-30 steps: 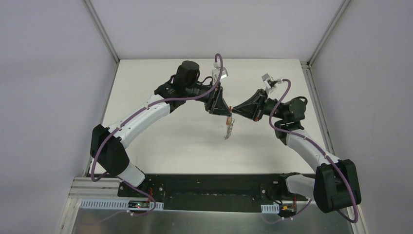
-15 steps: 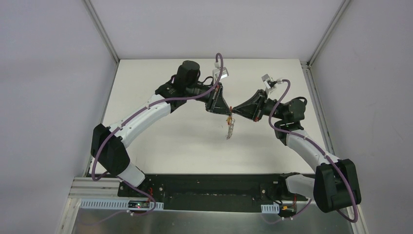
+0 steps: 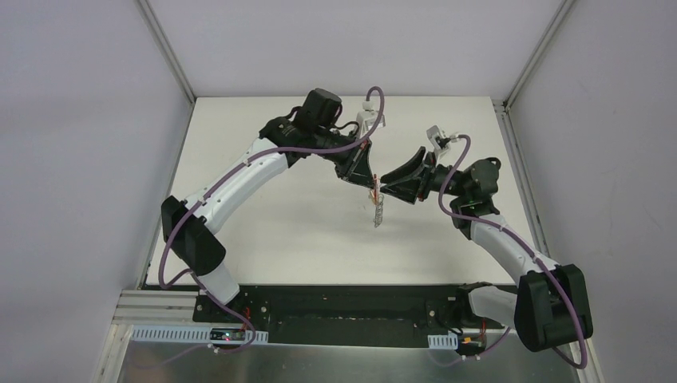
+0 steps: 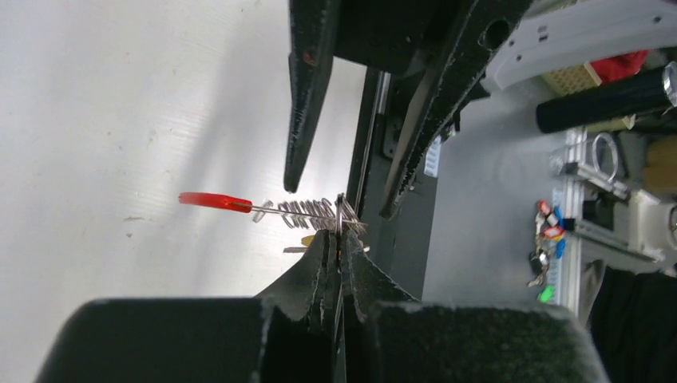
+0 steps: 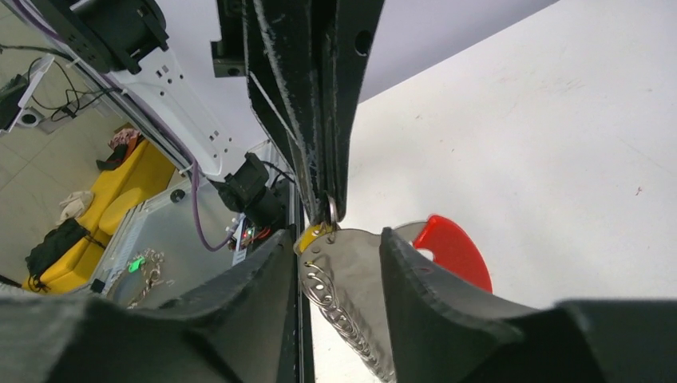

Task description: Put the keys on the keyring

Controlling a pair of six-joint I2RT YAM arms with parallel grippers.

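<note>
Left claw [image 4: 338, 238] pinching shut on keyring [image 4: 307, 211], dangling it, red-ended metal plate and wire coils, above surface [image 3: 319, 239]. Right claw [image 5: 339, 267] gaping wide, gripping nothing, straddling yellow-headed key [image 5: 313, 234] hanging alongside plate.

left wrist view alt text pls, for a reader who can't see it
The left gripper, at the bottom, is shut on the ring end of the keyring, whose flat metal plate, with wire coils and a red end, stretches left above the white table. The right gripper enters from the top edge, open, straddling that end; the key shows just under the coils.
</note>
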